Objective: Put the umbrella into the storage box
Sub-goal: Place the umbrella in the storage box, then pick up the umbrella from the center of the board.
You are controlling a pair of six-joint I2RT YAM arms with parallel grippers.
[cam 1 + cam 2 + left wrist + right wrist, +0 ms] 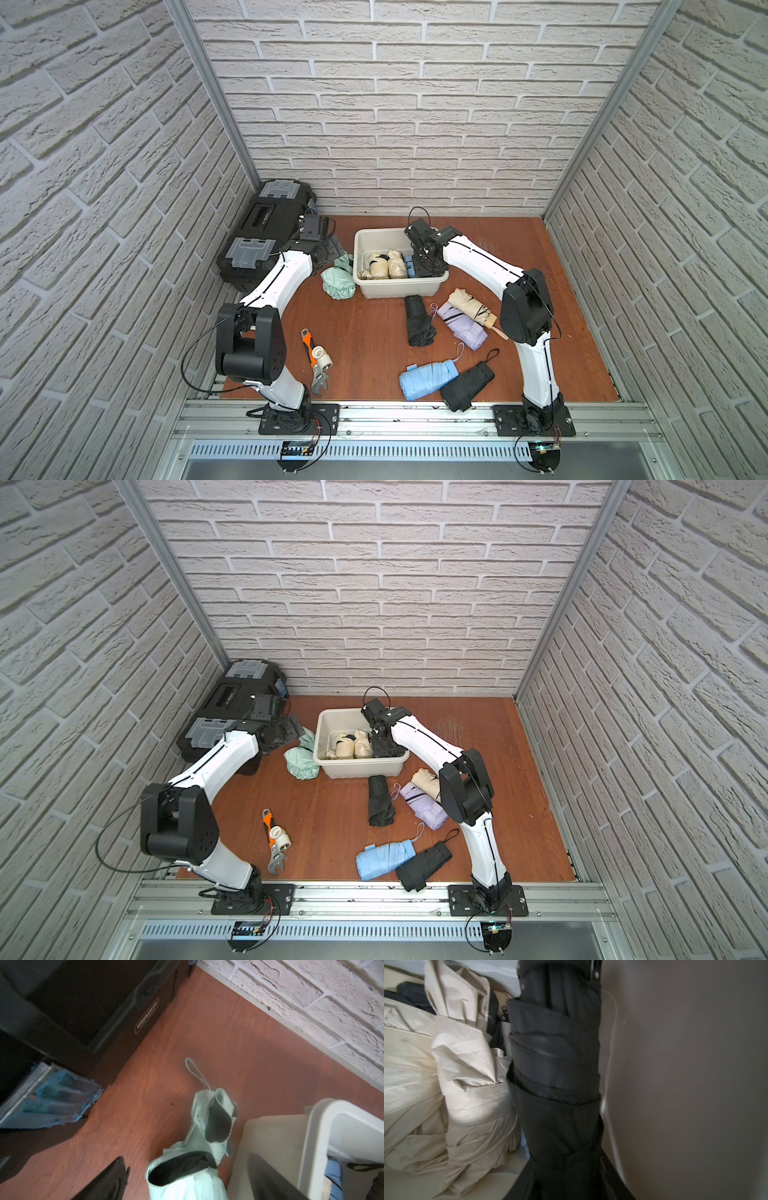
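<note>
The off-white storage box [399, 289] [361, 769] stands at the back middle of the wooden floor. My right gripper [428, 266] [384, 746] reaches down into its right end, with a folded black umbrella [556, 1064] between its jaws, lying along the box wall [685, 1064]. Dark fingers against dark cloth hide whether they still press on it. Two beige umbrellas [386, 266] [446, 1084] lie beside it in the box. My left gripper [336, 251] [187, 1184] stands wide open over a mint green umbrella [338, 282] [207, 1126] on the floor, left of the box rim [307, 1147].
A black toolbox [266, 232] fills the back left corner, close to my left wrist. An orange-handled wrench [313, 365] and a white pipe fitting [323, 357] lie front left. Several folded umbrellas lie right of centre: black [419, 320], lilac [461, 324], beige [473, 307], light blue [428, 378], black [467, 386].
</note>
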